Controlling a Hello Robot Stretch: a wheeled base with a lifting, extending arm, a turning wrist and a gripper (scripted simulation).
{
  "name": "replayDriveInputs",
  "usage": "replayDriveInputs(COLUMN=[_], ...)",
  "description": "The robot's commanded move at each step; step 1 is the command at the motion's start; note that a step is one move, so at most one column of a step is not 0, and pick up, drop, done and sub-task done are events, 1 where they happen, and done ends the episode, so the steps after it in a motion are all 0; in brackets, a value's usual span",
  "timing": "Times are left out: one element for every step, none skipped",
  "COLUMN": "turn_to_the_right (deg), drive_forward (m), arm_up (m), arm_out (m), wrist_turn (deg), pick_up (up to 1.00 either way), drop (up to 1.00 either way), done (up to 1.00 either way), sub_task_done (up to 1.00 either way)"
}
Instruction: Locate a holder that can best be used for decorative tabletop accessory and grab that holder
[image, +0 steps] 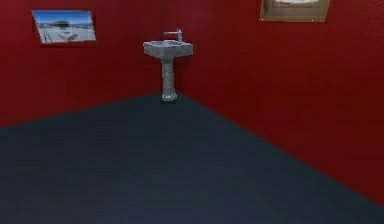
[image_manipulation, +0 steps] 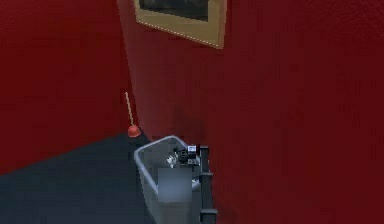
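Forward view, upper left: a landscape picture (image: 63, 25) hangs on the red wall (image: 250, 70). Top centre: a grey pedestal sink (image: 167, 60) with a tap stands in the corner where two walls meet. Upper right edge: the lower part of a wood-framed picture (image: 295, 9). A dark floor (image: 190, 170) fills the lower frame. Arm side view, left of centre: a red plunger (image_manipulation: 130, 117) stands upright at the wall's foot. Top centre: a gilt-framed picture (image_manipulation: 180, 15). Lower centre: a grey open bin (image_manipulation: 155, 185) on the floor, and at its right rim the gripper (image_manipulation: 177, 158). With the bin behind the fingers, I cannot tell whether it holds anything. The arm (image_manipulation: 205, 195) rises from the bottom edge just right of the bin. I cannot tell where the holder is.
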Motion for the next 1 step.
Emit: replayDriveInputs(turn_to_the_right=[0.0], drive_forward=[0.0], arm_up=[0.0], arm_out=[0.0], wrist_turn=[3.0], pick_up=[0.0], drop=[0.0], done=[0.0], sub_task_done=[0.0])
